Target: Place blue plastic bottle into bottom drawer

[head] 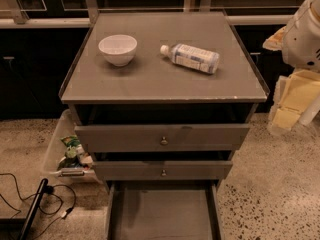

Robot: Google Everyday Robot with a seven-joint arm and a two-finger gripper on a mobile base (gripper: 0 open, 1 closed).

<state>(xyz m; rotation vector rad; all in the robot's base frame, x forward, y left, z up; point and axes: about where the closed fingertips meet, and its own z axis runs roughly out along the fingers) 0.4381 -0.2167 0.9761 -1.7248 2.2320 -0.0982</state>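
While the blue plastic bottle [192, 58] lies on its side on top of the grey cabinet [150, 81], right of the cabinet top's middle, nothing touches it. Its white cap points toward the cabinet's left rear and its base toward the right front edge, so it rests at a slant. The pale blue-and-white label faces up.

On the same cabinet top, left of the bottle and apart from it, a white bowl [117, 49] stands upright.

Below the cabinet top are the two upper drawers [162, 136], each with a small round brass knob [163, 141] at its centre. Under them, at the cabinet's foot, the bottom drawer [165, 214] is pulled out toward the camera, and its flat grey floor and low side walls are in view.

Off the cabinet's right side, beyond its edge, the robot's white arm [305, 31] comes into view. The pale yellow gripper [295, 101] hangs under it, roughly level with the cabinet top's front edge. The bottle is well apart from the gripper, up and to its left, with the right part of the cabinet top between them. I cannot tell whether the gripper is open or closed, as it is partly cut off at the frame's edge.

Against the cabinet's left side sits a clear bin [62, 151] with some packets in it. Dark cables [30, 204] lie on the speckled floor [270, 194] in front of that bin.
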